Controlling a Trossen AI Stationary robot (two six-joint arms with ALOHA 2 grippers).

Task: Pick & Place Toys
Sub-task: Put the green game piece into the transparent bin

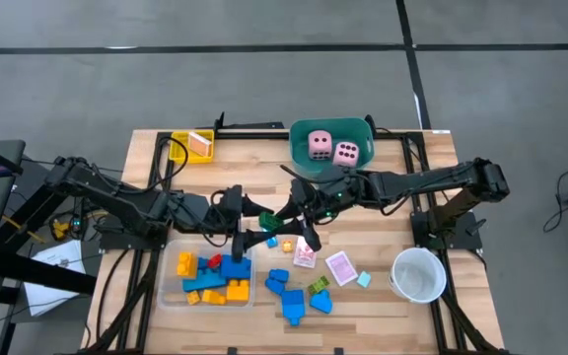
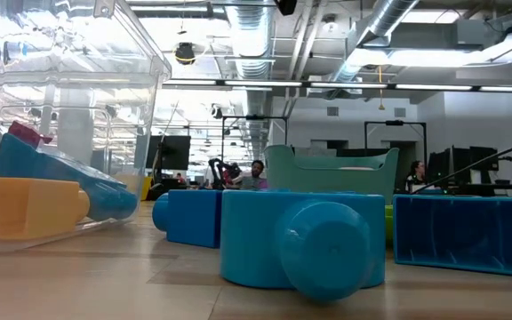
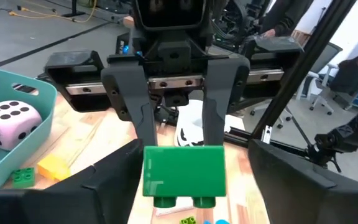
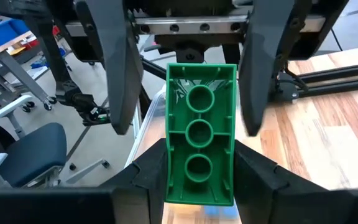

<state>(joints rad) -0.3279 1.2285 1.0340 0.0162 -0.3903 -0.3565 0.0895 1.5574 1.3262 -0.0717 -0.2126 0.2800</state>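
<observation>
The right claw (image 4: pixel 199 186) was clamped on a green block (image 4: pixel 200 132), which stood out lengthwise from between its fingers, hollow underside with three round sockets facing the right wrist camera. The left claw (image 4: pixel 188 74) faced it head-on over the middle of the surface (image 1: pixel 383 247), its two dark fingers spread wide on either side of the block's far end and not touching it. In the left wrist view the green block (image 3: pixel 183 170) sat between the left claw's fingers (image 3: pixel 135 180), studs downward, with the right claw (image 3: pixel 176 93) gripping it from behind. In the high view, two pink dice (image 1: pixel 332 148) lay in the teal tub (image 1: pixel 304 163), and blue blocks (image 1: pixel 294 296) and pink-white cards (image 1: pixel 341 267) lay loose nearby.
</observation>
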